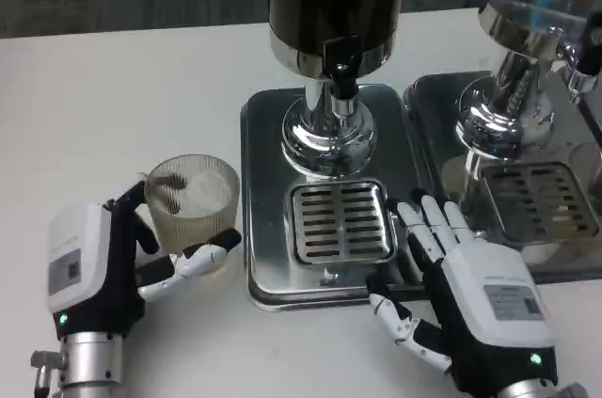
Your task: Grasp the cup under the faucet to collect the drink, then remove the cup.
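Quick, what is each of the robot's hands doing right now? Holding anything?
Left hand: grips the ribbed clear cup, beside the dispenser's drip tray.
Right hand: open, holds nothing, fingers spread flat by the drip tray's right edge.

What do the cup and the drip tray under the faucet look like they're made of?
The cup looks like clear ribbed glass or plastic: translucent, with fine vertical ridges. The drip tray looks like polished stainless steel, mirror-bright with reflections, and has a slotted metal grate.

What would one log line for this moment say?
left hand: holds cup | cup: left of tray, not under faucet | right hand: open, fingers on tray edge
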Controlling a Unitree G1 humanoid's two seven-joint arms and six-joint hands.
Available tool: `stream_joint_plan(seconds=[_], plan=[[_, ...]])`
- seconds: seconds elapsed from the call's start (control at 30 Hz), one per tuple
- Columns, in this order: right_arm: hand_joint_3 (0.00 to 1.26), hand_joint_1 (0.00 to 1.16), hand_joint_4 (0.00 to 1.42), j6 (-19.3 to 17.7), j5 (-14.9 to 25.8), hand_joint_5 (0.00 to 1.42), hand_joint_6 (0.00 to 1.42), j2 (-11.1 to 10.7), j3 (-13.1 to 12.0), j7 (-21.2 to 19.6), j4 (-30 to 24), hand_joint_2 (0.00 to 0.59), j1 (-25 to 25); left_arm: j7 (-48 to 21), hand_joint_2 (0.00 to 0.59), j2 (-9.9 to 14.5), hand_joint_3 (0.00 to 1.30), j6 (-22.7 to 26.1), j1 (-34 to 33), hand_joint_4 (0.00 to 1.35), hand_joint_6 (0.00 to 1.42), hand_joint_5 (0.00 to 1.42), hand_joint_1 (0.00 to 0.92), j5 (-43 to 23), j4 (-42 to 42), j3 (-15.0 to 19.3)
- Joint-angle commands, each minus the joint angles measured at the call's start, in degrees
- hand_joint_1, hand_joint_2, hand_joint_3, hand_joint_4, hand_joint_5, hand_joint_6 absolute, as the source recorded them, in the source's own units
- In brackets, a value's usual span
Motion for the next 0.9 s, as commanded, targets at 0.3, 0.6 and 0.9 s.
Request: stream_joint_plan(seconds=[0.3,0.6,0.9], plan=[[0.09,0.19,0.0,0.2,0.6,0.0,0.19,-0.2,-0.2,0.4,-0.2,0.433,0.1,4.2,0.074,0.2,0.59,-0.5,-0.5,0.82,1.26,1.03,0.555,0.2,-3.6,0.4],[0.09,0.19,0.0,0.2,0.8,0.0,0.19,-0.2,-0.3,0.3,-0.2,0.433,0.3,4.9,0.056,0.0,0.6,-0.2,-0.4,0.82,1.26,1.02,0.601,1.3,-5.7,-0.4],[0.09,0.19,0.0,-0.8,1.4,0.0,0.19,-0.8,-0.3,0.3,0.3,0.433,-0.3,3.1,0.044,-0.9,0.6,-0.4,-1.1,0.81,1.26,1.01,0.614,3.3,-6.7,-2.5]])
